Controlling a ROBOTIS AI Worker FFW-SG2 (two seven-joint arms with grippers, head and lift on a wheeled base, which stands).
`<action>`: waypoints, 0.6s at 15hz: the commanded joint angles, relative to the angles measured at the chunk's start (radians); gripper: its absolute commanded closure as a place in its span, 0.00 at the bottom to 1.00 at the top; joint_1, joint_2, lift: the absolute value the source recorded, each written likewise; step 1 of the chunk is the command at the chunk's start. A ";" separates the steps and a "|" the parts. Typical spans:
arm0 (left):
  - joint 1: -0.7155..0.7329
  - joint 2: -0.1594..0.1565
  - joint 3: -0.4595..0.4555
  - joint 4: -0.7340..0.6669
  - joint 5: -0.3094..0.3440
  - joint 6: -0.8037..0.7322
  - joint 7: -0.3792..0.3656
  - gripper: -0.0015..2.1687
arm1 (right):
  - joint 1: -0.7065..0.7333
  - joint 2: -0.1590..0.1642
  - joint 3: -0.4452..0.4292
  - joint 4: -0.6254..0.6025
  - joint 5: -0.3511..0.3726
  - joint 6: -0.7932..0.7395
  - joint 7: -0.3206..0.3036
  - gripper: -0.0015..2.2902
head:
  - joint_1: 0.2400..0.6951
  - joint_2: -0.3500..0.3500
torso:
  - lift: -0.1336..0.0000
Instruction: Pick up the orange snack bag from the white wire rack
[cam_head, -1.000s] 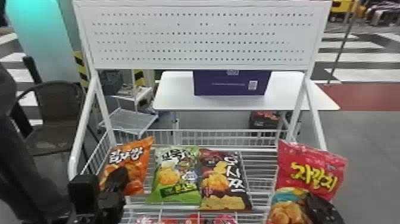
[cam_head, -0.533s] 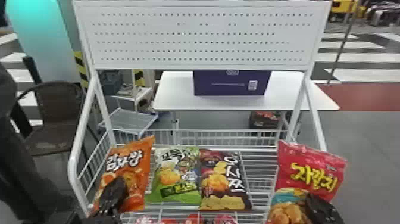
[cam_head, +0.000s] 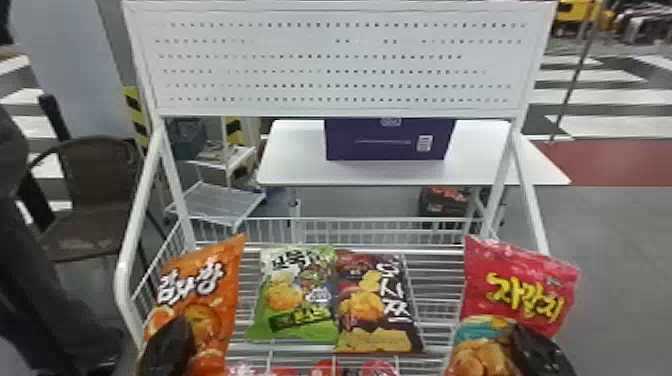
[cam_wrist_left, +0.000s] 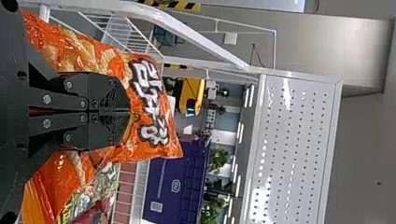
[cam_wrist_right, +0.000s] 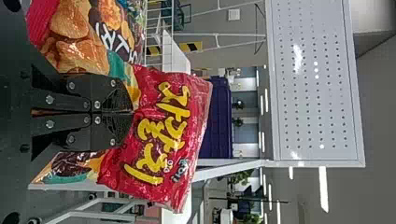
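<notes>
The left tool (cam_wrist_left: 131, 112) is pinched tight on the orange snack bag (cam_head: 220, 300) at the left side of the white wire rack (cam_head: 141, 200), and the bag's top tips away from it, so lifting should come next.

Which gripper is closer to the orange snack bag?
Left. The left gripper is closed on the orange snack bag at the robot's left; the right gripper is at the far right side of the rack, closed on a red snack bag.
</notes>
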 joint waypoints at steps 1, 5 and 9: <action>0.033 0.002 0.011 -0.011 0.000 -0.027 -0.001 0.78 | 0.000 0.001 0.002 -0.001 0.000 0.000 0.002 0.97 | 0.57 0.50 | 1.00; 0.043 0.003 0.018 -0.014 0.005 -0.030 -0.001 0.78 | 0.002 0.004 0.008 -0.001 0.000 0.000 0.002 0.97 | 0.57 0.50 | 1.00; 0.043 0.003 0.018 -0.013 0.008 -0.033 -0.004 0.78 | 0.003 0.004 0.010 -0.003 0.000 0.000 0.002 0.97 | 0.57 0.50 | 1.00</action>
